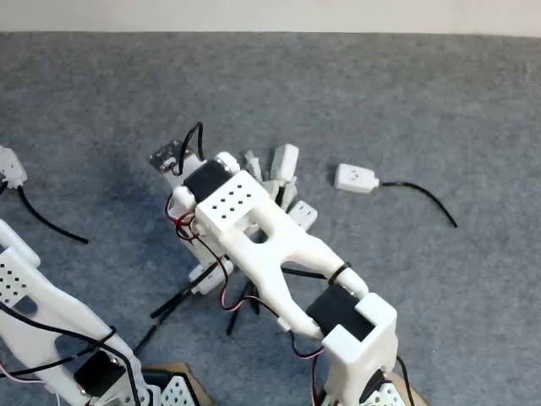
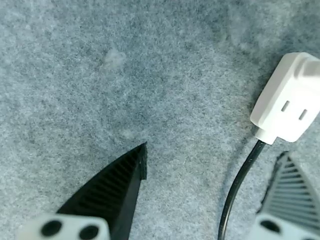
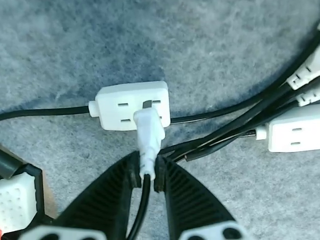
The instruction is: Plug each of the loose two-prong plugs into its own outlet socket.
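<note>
- The plug [image 3: 149,131] is laid over the face of a white outlet [image 3: 117,106] on the grey carpet [image 3: 210,45]. A dark prong tip is seen at one slot, so the plug is judged not yet fully seated.
- For the step to be done well, both prongs should be lined up with one pair of slots. The plug should then be pushed straight along its own length, not at a slant, so that the prongs are not bent.
- The outlet is loose on the carpet and could be shoved away by the push. A slow, steady press is advised, with release only once the plug body sits flush.
- The right gripper [image 3: 147,172] is clamped narrowly on the plug's tail end, where the black cord [image 3: 136,212] leaves it, and both black fingers are pressed against it.
- The left gripper [image 2: 215,150] is spread wide and nothing is held. A second outlet [image 2: 287,100] lies near one fingertip, untouched.
- More outlets [image 3: 295,134] are lying close by, with their cords crossed.
</note>
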Robot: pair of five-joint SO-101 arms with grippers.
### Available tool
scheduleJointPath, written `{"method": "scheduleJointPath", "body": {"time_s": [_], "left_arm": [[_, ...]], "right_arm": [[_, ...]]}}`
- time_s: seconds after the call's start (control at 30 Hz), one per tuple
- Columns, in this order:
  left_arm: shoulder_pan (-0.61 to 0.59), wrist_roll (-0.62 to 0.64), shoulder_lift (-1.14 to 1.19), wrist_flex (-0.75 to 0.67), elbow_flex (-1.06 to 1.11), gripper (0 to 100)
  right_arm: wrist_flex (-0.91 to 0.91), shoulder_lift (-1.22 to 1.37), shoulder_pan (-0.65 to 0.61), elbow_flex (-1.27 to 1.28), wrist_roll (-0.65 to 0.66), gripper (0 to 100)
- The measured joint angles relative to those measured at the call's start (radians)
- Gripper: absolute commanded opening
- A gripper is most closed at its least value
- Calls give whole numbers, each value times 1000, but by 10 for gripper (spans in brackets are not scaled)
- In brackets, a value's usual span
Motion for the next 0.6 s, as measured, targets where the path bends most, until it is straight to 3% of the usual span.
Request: {"method": "scheduleJointPath", "body": {"time_s": [0.6], "left_arm": [[0, 0, 0, 0, 0, 383]], "right_arm": [[21, 100, 0, -2, 0, 5]]}}
